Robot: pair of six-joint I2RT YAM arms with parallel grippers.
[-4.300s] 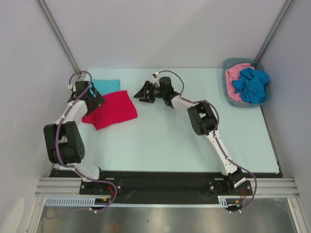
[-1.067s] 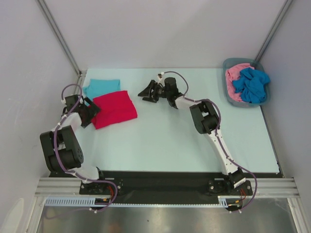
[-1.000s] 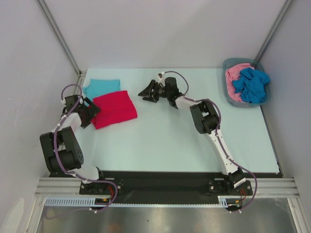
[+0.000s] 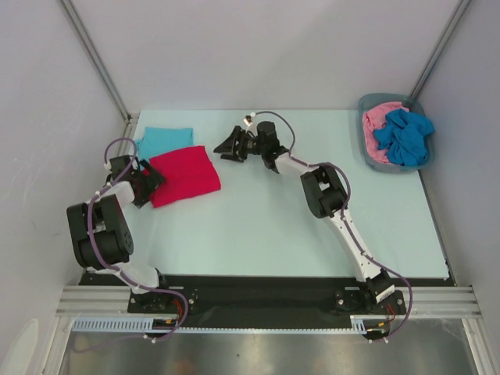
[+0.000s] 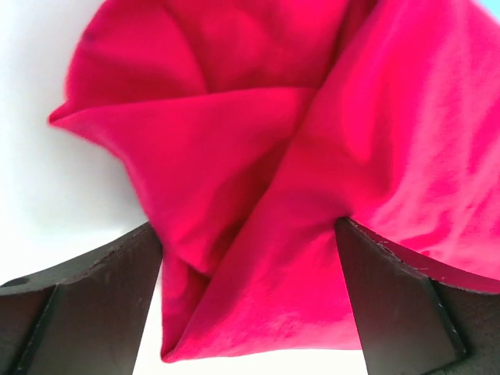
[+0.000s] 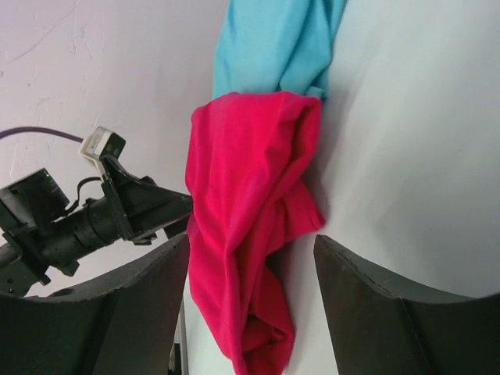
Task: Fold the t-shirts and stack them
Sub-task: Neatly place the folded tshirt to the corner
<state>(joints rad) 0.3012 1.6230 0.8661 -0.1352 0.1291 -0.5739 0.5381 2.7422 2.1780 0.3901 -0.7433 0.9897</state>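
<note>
The left pincer (image 5: 248,226) has its jaws apart, one on each side of a bunched edge of the red shirt (image 5: 258,109). The cloth lies between them but is not clamped. From this edge the red shirt spreads away from the pincer over the worktop (image 4: 258,226), and its far corner meets the teal shirt (image 4: 162,141), perhaps lying a little over it. The right pincer (image 4: 230,147) is on the other side of the red shirt, near it but apart, with jaws also apart and holding nothing. Far beyond that one, the bin (image 4: 366,105) holds a pink shirt (image 4: 376,117) and a blue shirt (image 4: 402,134), both crumpled.

I think the risk is in the closing. The edge here is several loose layers, so the jaws may take only one layer, and the fold would open when lifted. A pull could also drag the teal shirt out of place.
</note>
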